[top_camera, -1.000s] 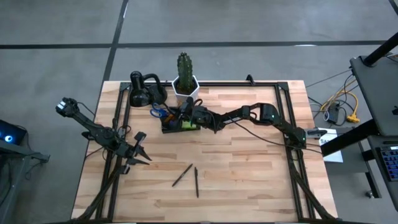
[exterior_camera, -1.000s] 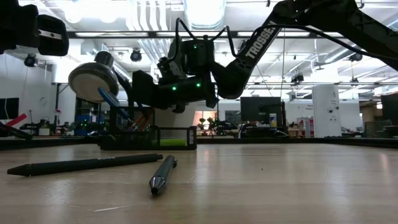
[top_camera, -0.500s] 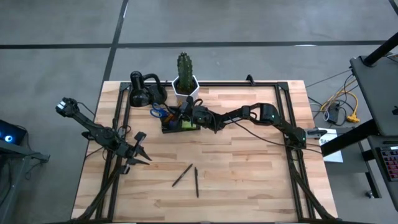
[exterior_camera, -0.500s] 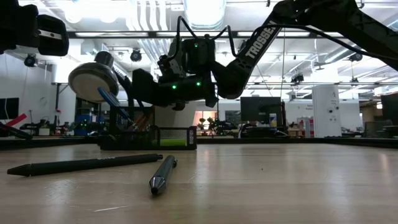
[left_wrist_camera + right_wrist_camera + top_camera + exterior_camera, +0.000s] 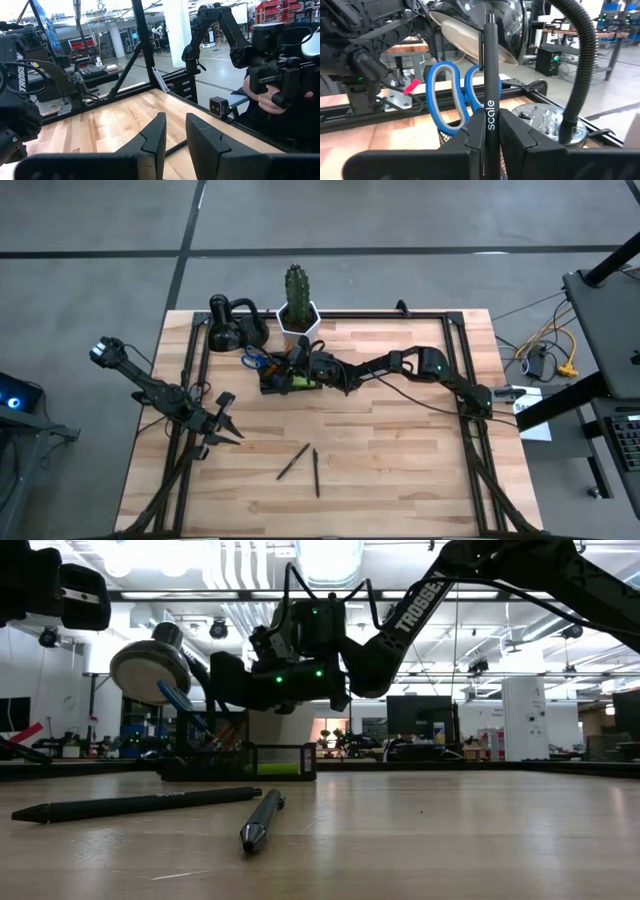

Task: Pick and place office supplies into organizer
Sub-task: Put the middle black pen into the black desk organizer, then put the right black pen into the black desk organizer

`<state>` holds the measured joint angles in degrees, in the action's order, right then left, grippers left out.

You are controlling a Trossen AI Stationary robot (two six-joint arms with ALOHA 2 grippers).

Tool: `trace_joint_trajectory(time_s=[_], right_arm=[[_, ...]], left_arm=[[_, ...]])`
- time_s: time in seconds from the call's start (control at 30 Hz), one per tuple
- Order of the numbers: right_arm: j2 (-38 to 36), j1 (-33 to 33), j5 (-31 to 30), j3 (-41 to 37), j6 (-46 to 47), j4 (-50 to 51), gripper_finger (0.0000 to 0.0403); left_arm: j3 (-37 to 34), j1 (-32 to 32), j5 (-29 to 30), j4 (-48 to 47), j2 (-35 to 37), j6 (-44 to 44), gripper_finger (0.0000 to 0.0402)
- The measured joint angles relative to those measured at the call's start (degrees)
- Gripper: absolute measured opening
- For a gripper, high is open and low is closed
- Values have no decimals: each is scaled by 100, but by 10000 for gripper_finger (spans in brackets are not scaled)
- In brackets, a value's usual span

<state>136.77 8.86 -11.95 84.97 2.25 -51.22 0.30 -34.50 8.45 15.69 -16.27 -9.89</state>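
The dark organizer (image 5: 287,384) stands at the far middle of the table, with blue-handled scissors (image 5: 451,100) upright in it and a lime-green sticky pad (image 5: 304,381) inside. My right gripper (image 5: 491,112) reaches level over the organizer (image 5: 240,760) from the right, shut on a black pen (image 5: 491,60). Two more black pens (image 5: 293,462) (image 5: 316,472) lie flat on the near middle of the table. My left gripper (image 5: 228,423) waits open at the table's left side, with nothing between its fingers (image 5: 155,135). My right gripper pinches the black pen's shaft (image 5: 491,97) between its two fingers, which lie level and across it. The pen stands upright in the hold, and its top rises well above the fingers. The fingers hide its lower end, so I cannot tell whether it touches the organizer.
A white hexagonal cactus pot (image 5: 298,315) and a black looped gadget (image 5: 232,325) stand just behind the organizer at the far edge. Dark frame rails run along the table's left and right sides. A person sits beyond the table's edge (image 5: 280,95).
My right gripper has rolled slightly about its pointing line over the organizer, still shut on the pen. Nothing else has moved.
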Motion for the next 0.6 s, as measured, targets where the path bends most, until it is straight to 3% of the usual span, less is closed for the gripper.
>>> trace_joint_trajectory(time_s=[0.6], right_arm=[[-16, 0, 154, 0, 5, 0, 81]], left_arm=[[0, -1, 0, 0, -17, 0, 59]])
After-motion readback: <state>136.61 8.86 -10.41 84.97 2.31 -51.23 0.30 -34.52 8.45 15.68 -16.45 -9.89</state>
